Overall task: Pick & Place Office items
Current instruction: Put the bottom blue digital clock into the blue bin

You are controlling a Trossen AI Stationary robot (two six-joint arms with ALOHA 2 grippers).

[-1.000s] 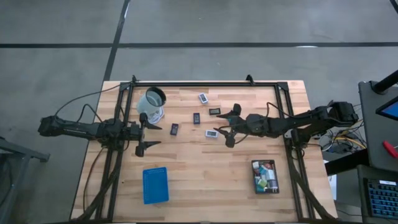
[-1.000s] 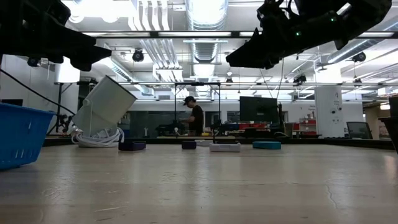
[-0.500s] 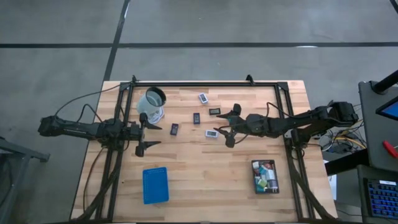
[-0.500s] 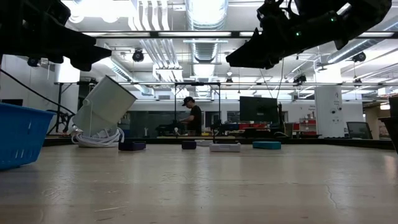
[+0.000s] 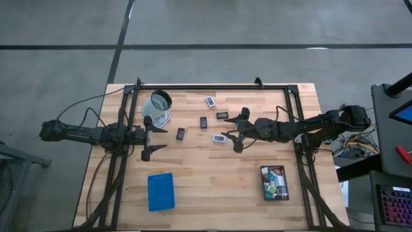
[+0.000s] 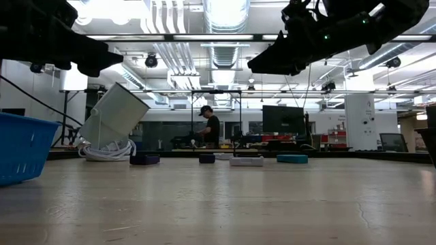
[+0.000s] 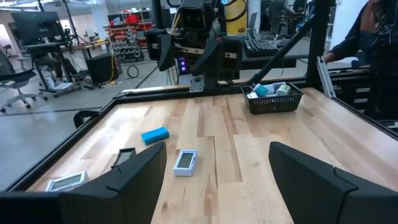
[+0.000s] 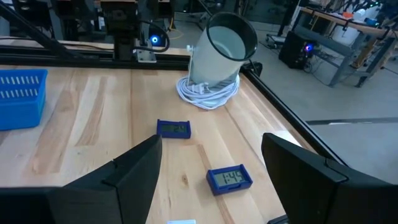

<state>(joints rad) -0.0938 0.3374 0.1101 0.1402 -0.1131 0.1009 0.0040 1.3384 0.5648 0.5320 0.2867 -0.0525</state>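
Note:
Five small office items lie loose on the wooden table: a white-faced one (image 5: 210,101), a dark one (image 5: 222,115), two dark blue ones (image 5: 203,122) (image 5: 181,133) and a white one (image 5: 220,138). My right gripper (image 5: 238,131) hovers open just right of the white item, above the table. It faces the two dark blue items (image 8: 173,128) (image 8: 229,178). My left gripper (image 5: 152,137) stands open at the left, level and above the table. It looks toward the items (image 7: 185,161) (image 7: 155,134). Neither gripper holds anything.
A white cylinder with a black rim leans tilted on a white cable coil (image 8: 208,90) at the far left. A blue tray (image 5: 161,191) sits near the front left. A black tray (image 5: 275,183) with several pieces sits front right. A person (image 6: 213,129) stands far behind the table.

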